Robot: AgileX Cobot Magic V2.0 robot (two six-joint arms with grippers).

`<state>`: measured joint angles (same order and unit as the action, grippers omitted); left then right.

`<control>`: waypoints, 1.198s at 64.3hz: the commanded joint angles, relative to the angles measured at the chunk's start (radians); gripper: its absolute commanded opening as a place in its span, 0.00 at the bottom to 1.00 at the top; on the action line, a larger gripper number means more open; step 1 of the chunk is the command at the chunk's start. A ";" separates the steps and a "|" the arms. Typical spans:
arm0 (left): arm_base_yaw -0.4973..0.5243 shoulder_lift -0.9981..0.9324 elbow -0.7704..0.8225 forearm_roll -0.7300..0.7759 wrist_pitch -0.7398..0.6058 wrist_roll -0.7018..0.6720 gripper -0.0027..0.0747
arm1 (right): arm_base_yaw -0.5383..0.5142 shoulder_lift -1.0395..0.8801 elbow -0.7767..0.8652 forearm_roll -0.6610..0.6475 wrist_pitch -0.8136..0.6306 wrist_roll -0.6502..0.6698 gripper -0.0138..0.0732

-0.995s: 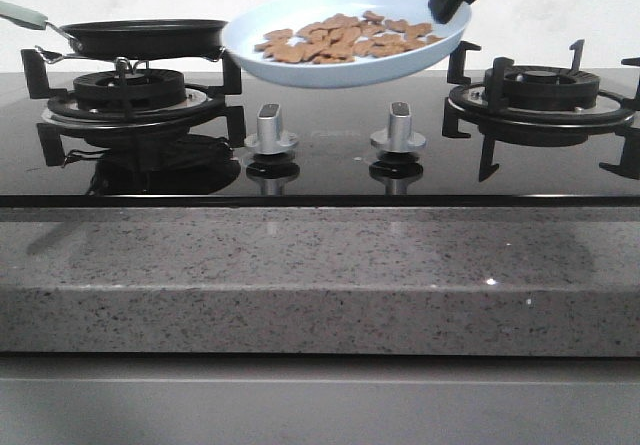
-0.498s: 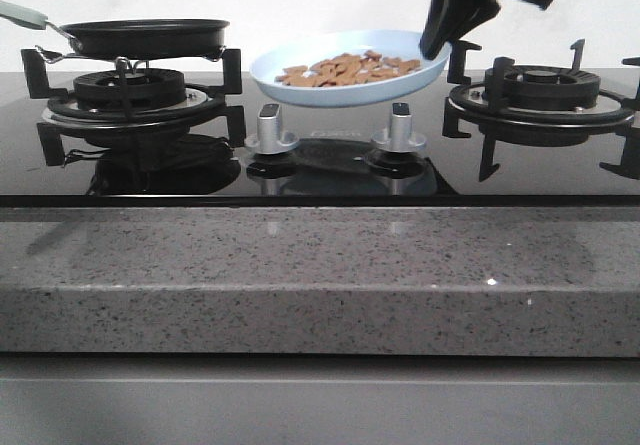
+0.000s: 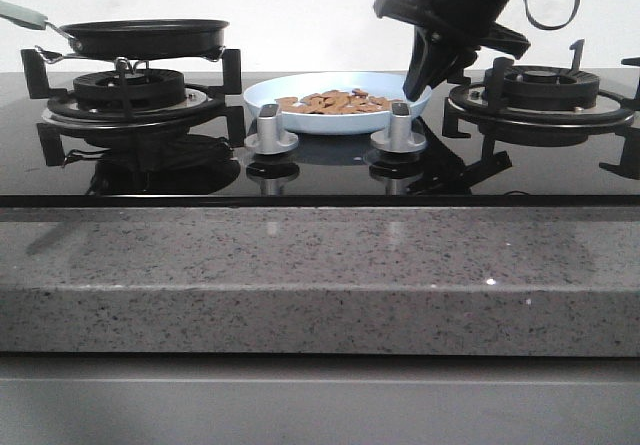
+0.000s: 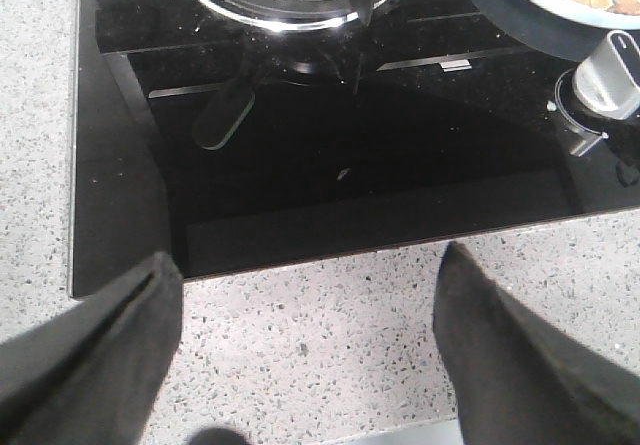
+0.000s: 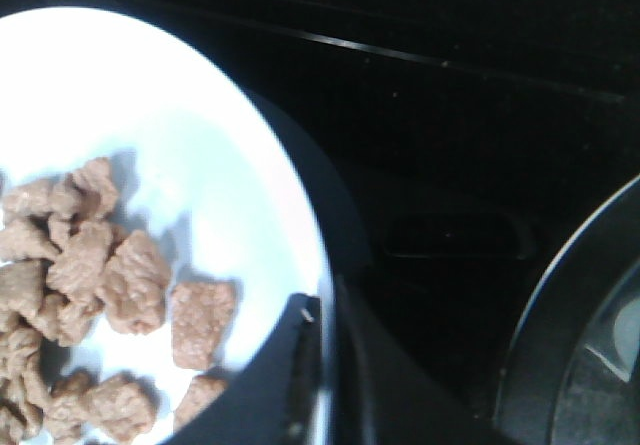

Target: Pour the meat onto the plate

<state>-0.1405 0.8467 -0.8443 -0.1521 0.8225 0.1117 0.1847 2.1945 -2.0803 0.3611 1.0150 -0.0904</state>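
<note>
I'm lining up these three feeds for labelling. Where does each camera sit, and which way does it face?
Front view: low before the counter, facing forward over the stove; shows the right gripper pinching the plate rim, frying pan on the left burner.
Left wrist view: on the left arm, looking down at the counter edge and a knob; its open left gripper shows.
Right wrist view: on the right arm, looking down at the meat.
All three views share the plate.
</note>
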 commanded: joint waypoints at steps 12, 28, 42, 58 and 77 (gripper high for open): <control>-0.007 -0.007 -0.026 -0.008 -0.063 -0.006 0.69 | -0.006 -0.097 -0.079 0.026 0.017 -0.008 0.52; -0.007 -0.007 -0.026 -0.008 -0.063 -0.006 0.69 | 0.032 -0.241 -0.067 0.006 0.054 -0.008 0.52; -0.007 -0.007 -0.026 -0.008 -0.063 -0.006 0.69 | 0.110 -0.436 0.135 -0.100 -0.014 -0.003 0.52; -0.007 -0.007 -0.026 -0.008 -0.063 -0.006 0.69 | 0.116 -0.726 0.524 -0.147 -0.113 0.001 0.52; -0.007 -0.007 -0.026 -0.008 -0.063 -0.006 0.69 | 0.111 -1.078 0.950 -0.184 -0.167 0.015 0.52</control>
<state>-0.1405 0.8467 -0.8443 -0.1521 0.8225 0.1117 0.3039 1.2313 -1.1888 0.1884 0.9218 -0.0828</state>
